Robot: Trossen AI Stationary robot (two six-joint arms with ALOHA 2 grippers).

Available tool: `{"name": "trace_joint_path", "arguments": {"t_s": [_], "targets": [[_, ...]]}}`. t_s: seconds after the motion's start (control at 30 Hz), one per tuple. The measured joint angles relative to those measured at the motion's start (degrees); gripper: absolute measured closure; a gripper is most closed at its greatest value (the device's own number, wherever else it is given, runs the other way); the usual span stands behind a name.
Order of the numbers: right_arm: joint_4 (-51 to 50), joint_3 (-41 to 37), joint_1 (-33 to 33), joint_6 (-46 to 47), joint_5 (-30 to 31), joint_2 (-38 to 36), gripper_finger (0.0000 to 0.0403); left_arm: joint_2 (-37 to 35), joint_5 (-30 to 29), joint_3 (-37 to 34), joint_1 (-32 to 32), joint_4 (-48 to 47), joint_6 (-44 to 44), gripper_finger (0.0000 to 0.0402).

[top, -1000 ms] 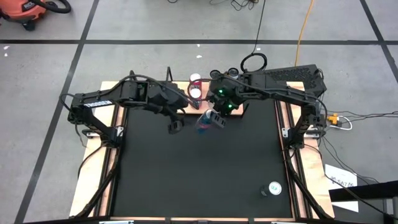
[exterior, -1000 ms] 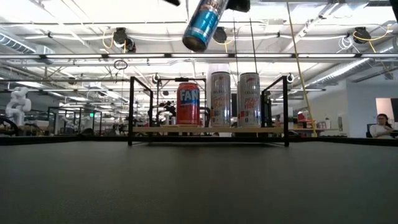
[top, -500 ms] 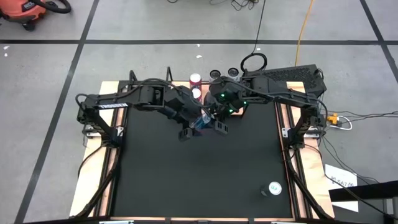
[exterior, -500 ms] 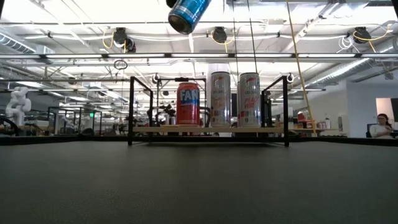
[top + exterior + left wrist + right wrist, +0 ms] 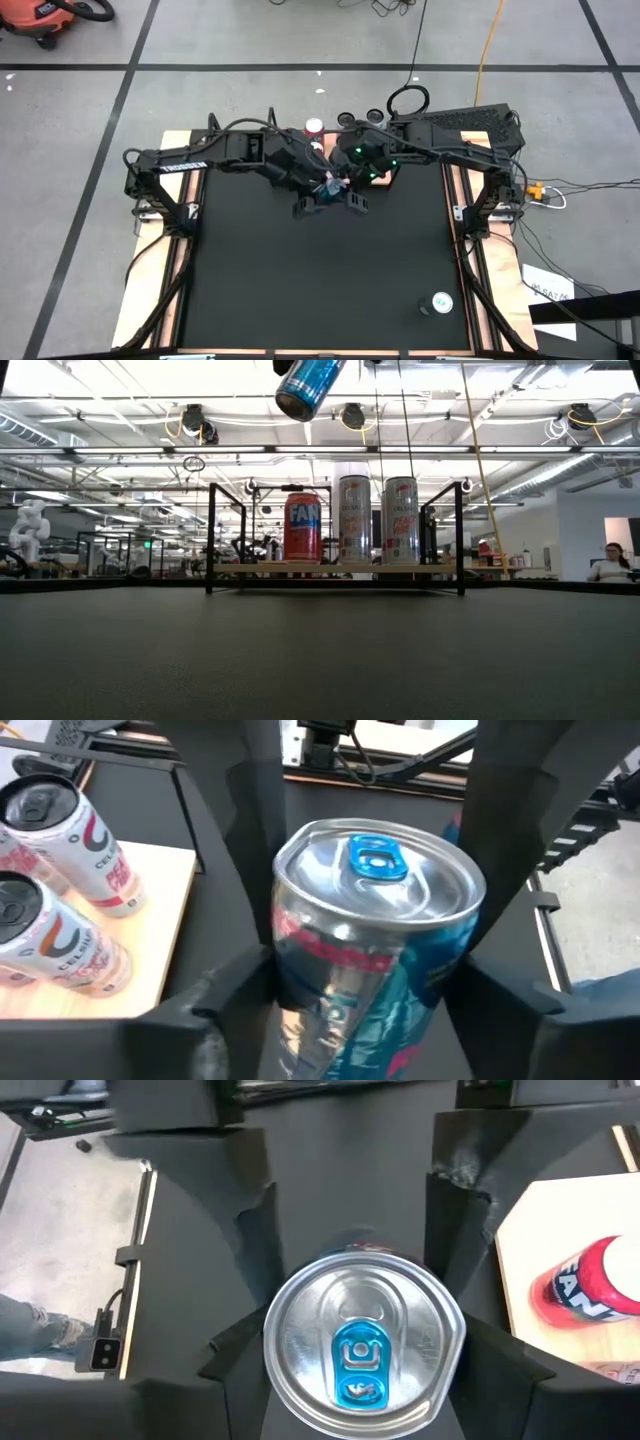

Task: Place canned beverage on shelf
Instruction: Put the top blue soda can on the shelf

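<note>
- the blue can [image 5: 309, 382] is held tilted in the air above the tabletop [image 5: 320, 270], just in front of the shelf [image 5: 335, 568].
- both sets of jaws are seen flanking the can; the left gripper [image 5: 365, 1010] and the right gripper [image 5: 350, 1330] appear clamped on it, which suggests a handover.
- several cans already stand on the shelf.
- the can is judged light, thin-walled, smooth and easily dented; a mid-body grasp is advised.

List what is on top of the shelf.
On the shelf stand a red Fanta can, another red can and at least two white cans, all upright. Anything behind them is hidden.
</note>
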Motion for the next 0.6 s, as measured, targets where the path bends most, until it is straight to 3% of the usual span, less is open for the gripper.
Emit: {"name": "trace_joint_path", "arguments": {"t_s": [0.17,0.4,0.6], "targets": [[0.31,-0.12,0.0,-0.74,1.18,-0.71,0.0177,-0.04,-0.12,0.09,0.43,-0.63,0.69,0.0197],[0.57,-0.17,-0.44,-2.44,1.8,-1.51,0.0166,-0.07,-0.78,0.13,0.52,0.27,1.48,0.0189],[1.83,-0.02,-0.35,0.21,12.98,-3.37,0.0115,-0.99,-6.81,-0.11,0.75,-1.41,0.98,0.0188]]}}
